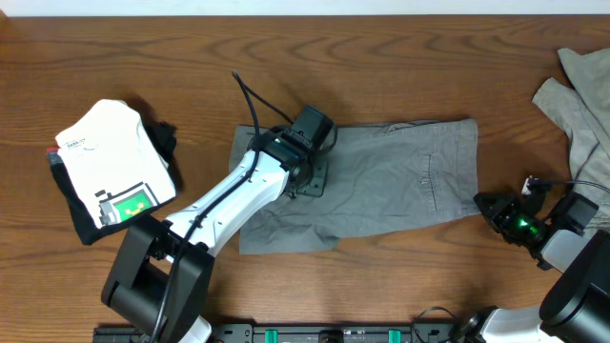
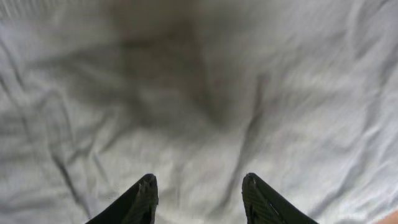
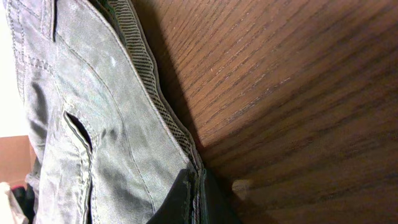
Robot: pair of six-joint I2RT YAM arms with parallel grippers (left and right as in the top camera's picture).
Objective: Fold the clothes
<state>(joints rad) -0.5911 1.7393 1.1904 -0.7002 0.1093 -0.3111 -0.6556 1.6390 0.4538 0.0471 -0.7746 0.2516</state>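
The grey shorts (image 1: 400, 176) lie spread flat across the middle of the table, waistband to the right. My left gripper (image 1: 310, 171) hovers open over the shorts' left part; in the left wrist view its fingers (image 2: 199, 193) are apart over wrinkled grey cloth (image 2: 199, 93). My right gripper (image 1: 488, 211) is at the shorts' lower right corner. In the right wrist view its fingers (image 3: 198, 199) are shut on the waistband edge (image 3: 158, 106) of the shorts, by the pocket slit.
A folded white shirt on dark garments (image 1: 110, 167) lies at the left. More grey-khaki clothes (image 1: 581, 95) are heaped at the right edge. Brown wood table (image 1: 381, 57) all around.
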